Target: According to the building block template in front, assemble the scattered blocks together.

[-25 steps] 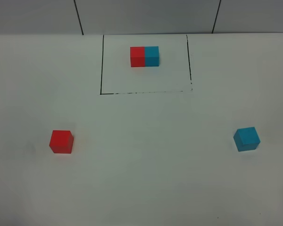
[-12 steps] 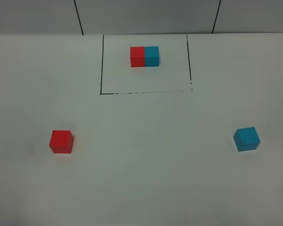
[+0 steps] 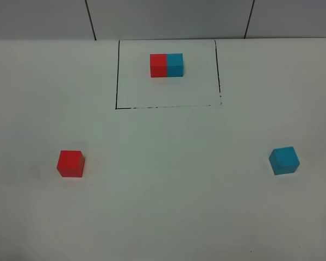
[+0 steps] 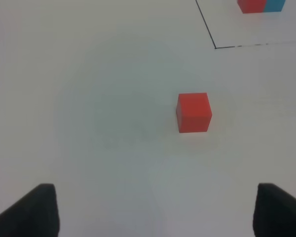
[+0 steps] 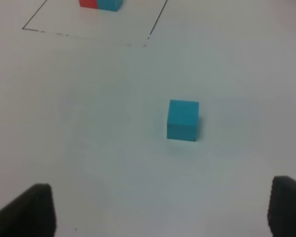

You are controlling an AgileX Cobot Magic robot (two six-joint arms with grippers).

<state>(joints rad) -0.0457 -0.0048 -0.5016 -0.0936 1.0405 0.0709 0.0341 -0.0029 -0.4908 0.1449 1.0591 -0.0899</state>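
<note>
Left fingers (image 4: 27, 212) spread wide, dark and blunt-tipped, gripping nothing; only bare white bench (image 4: 113, 163) in the gap. Ahead of them and well apart, the red cube (image 4: 194, 112), one of the scattered blocks: plain, matte, sharp-edged, flat on the bench and touching no other thing. Open bench all the way from fingertips to cube. Farther ahead, a corner of the thin black drawn rectangle (image 4: 207, 27), and inside it the building block template (image 4: 260, 5), cut off by the picture's edge.

Right fingers (image 5: 24, 212) likewise wide apart, dark, holding nothing. Ahead and well apart, the cyan-blue cube (image 5: 183, 120), the other scattered block: same size and matte finish, alone on smooth white bench, with a clear run from the fingertips. Beyond it, the near line of the rectangle, thin and broken into dashes.

Farthest from both pairs of fingers, roughly midway between the two loose cubes: the template, a red and a blue cube pressed face to face into one short bar, red half toward the left fingers' side, blue half toward the right fingers' side, close to the rectangle's far line. Behind the bench, grey wall panels (image 3: 168, 19) split by dark seams.
</note>
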